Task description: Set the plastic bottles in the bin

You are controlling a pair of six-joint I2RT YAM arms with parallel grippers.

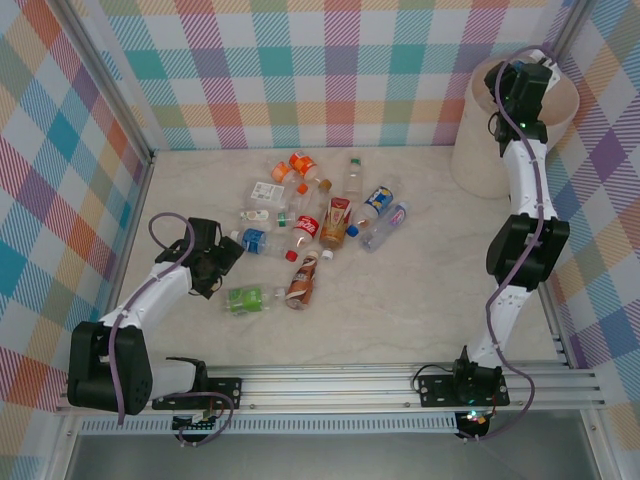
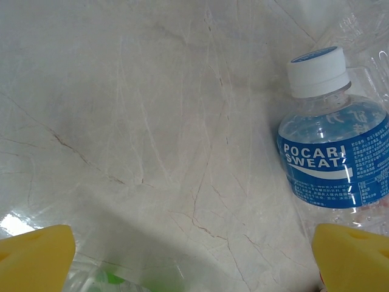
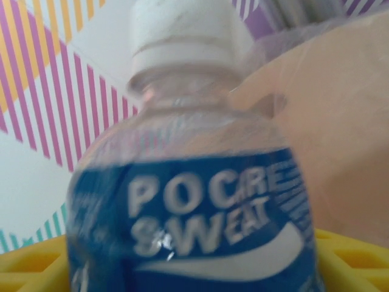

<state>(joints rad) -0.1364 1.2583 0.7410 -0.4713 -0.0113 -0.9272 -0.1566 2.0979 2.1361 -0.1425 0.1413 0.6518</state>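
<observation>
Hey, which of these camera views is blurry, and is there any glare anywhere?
Right wrist: the held bottle sits so close to the lens that its label and cap are soft. Left wrist: the lying bottle is sharp, with a bright glare patch on the table at lower left. Top external: evenly lit, sharp, only faint shadows.

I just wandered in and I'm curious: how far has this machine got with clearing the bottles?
Done: cannot tell, the bottom of the bin is hidden. In hand: the right claw holds a Pocari Sweat bottle above the bin. The left claw hangs open beside a blue-labelled bottle on the table. Left: roughly a dozen bottles lie there, so most work remains.
</observation>
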